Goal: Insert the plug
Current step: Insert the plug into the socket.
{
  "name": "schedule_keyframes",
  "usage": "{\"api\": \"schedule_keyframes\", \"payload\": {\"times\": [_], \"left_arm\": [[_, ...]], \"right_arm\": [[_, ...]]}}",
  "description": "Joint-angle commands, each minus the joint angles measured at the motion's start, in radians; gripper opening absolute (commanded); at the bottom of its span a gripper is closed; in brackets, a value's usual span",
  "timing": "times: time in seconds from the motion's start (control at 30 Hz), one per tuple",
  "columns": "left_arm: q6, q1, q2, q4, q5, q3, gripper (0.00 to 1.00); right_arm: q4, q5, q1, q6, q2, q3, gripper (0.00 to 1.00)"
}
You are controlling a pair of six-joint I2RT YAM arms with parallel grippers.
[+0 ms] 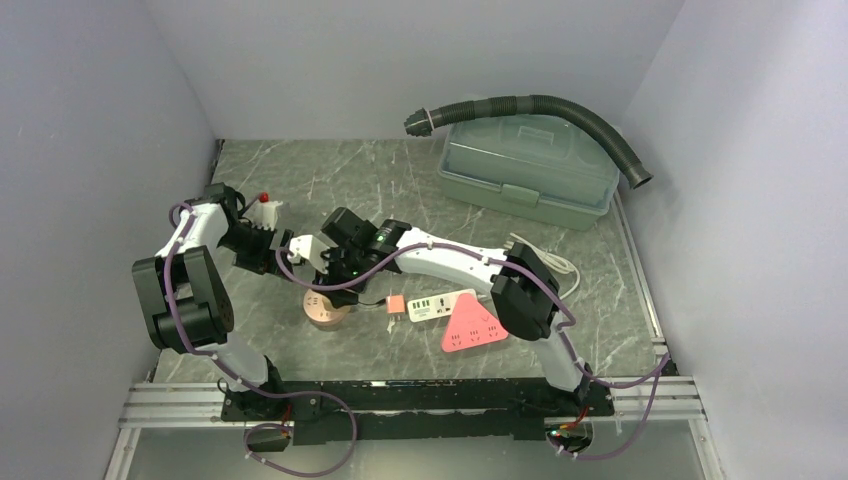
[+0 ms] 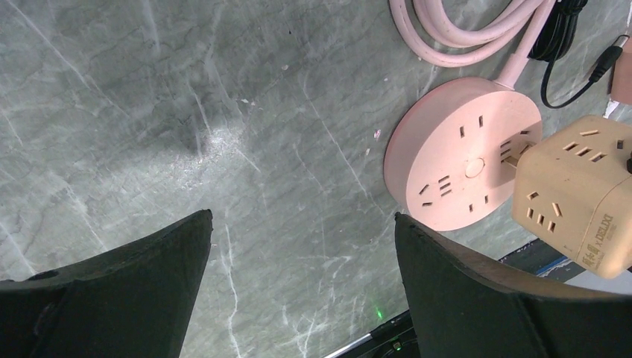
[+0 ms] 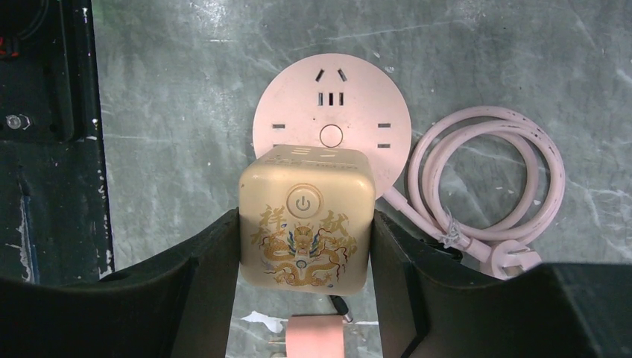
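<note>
Above grey marble (image 1: 400,180), right tool (image 3: 304,250) clamps cube plug (image 3: 305,198), prongs (image 2: 513,155) aimed down at round socket (image 3: 332,112); left tool (image 2: 302,220) gapes empty.

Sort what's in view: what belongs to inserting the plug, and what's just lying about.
In the job: beige cube adapter, held in the right gripper; round pink socket.
Lying about: triangular pink strip; white strip; green box; black hose.

Cube adapter (image 3: 305,224) over round socket (image 3: 332,101)
</note>
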Motion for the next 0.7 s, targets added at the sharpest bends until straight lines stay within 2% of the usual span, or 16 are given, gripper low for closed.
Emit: {"api": "schedule_keyframes", "payload": {"times": [0.0, 0.4, 0.67], "left_arm": [[0.011, 0.006, -0.027, -0.008, 0.037, 0.002, 0.96], [0.011, 0.006, -0.022, -0.006, 0.041, 0.004, 0.95], [0.011, 0.006, -0.030, -0.011, 0.043, 0.006, 0.95]], "right_arm": [[0.013, 0.031, -0.013, 0.018, -0.007, 0.023, 0.00], [0.085, 0.066, -0.025, 0.087, -0.019, -0.003, 0.00], [0.179, 0.056, -0.025, 0.100, -0.057, -0.081, 0.00]]}}
